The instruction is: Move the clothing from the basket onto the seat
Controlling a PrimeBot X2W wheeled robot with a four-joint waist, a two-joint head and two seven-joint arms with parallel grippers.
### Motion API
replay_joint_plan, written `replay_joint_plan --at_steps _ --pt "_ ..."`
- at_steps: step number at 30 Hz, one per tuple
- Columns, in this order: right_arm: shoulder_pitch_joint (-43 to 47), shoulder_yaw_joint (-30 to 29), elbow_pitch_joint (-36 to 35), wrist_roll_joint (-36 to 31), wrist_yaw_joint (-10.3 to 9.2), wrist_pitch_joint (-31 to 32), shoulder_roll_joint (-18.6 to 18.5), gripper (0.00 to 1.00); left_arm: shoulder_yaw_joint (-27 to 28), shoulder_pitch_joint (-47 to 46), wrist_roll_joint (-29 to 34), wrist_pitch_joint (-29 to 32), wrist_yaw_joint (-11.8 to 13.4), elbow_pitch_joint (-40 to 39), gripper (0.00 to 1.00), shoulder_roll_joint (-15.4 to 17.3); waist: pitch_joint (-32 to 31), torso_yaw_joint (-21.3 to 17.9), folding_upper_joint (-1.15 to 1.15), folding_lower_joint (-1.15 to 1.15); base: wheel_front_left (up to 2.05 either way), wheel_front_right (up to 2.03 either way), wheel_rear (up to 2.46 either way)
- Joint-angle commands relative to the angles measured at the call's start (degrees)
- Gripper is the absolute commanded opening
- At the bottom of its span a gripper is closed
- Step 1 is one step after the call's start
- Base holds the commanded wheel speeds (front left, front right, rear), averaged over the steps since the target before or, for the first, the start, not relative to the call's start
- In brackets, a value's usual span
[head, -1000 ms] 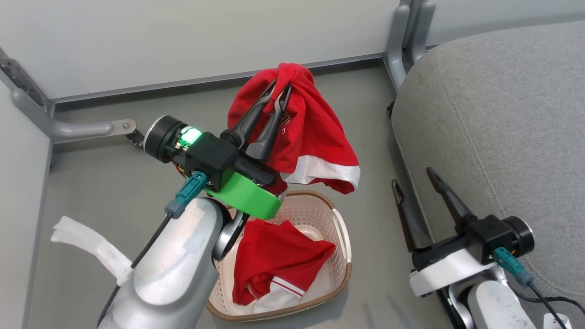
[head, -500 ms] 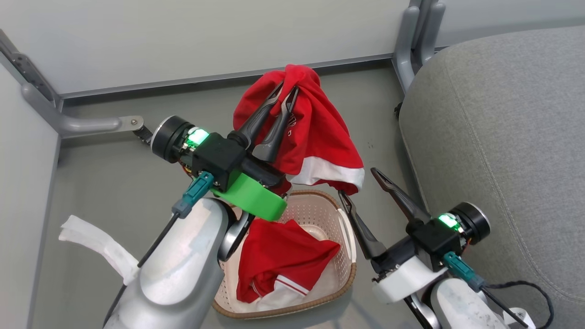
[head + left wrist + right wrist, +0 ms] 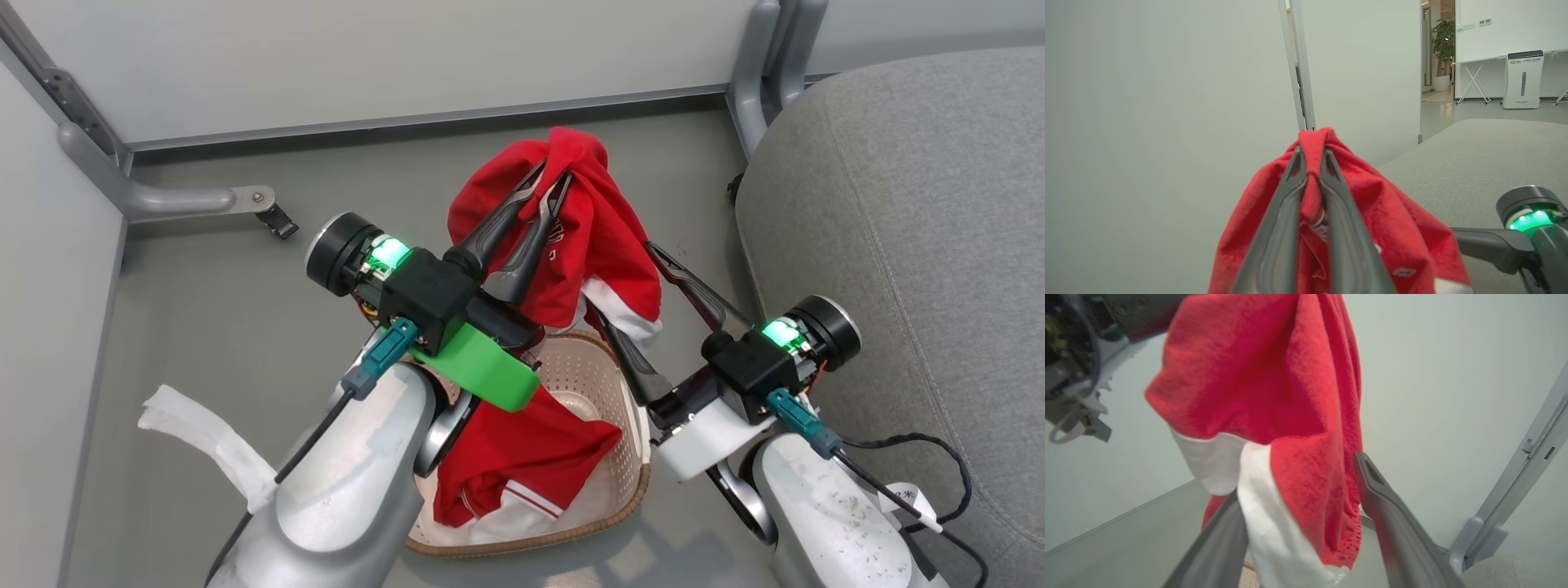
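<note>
The grey floor (image 3: 245, 327) carries the white basket (image 3: 608, 384), standing near the wall (image 3: 408, 57). A metal foot (image 3: 180, 198) rests at the left. The grey seat (image 3: 898, 204) sits just right of the basket.

Red garments (image 3: 604, 237): two. Perforated basket (image 3: 608, 490): one. Grey seat (image 3: 914, 204): one.

Your right gripper (image 3: 1298, 475) is holding its jaws wide apart at the frame's bottom. The red garment (image 3: 1274, 375) is hanging between them from top centre, its white panel lying against the lower-left jaw. A grey post (image 3: 1527, 469) is standing at far right.
</note>
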Motion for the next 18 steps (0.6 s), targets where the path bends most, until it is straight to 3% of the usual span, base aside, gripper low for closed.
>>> replay_joint_plan --at_steps 1,2,3,18 --pt "-0.56 0.27 0.66 0.91 -0.02 -0.14 -0.2 0.71 -0.12 0.71 0.07 -0.05 -0.17 0.2 0.0 -0.27 0.22 0.24 0.0 0.0 0.0 0.0 0.0" --pt "-0.95 0.39 0.8 1.26 -0.02 -0.14 -0.21 0.31 -0.31 0.82 0.01 -0.05 -0.21 0.29 0.0 -0.33 0.33 0.34 0.0 0.0 0.0 0.0 0.0" --pt "-1.14 0.45 0.97 1.59 -0.02 -0.14 -0.2 0.0 -0.41 0.9 0.0 -0.05 -0.23 0.36 0.0 -0.36 0.4 0.41 0.0 0.0 0.0 0.0 0.0" --pt "-1.03 0.83 0.3 3.54 -0.02 -0.14 -0.2 0.0 -0.48 0.82 0.32 -0.04 -0.55 1.42 0.0 -0.65 0.5 0.27 0.0 0.0 0.0 0.0 0.0"
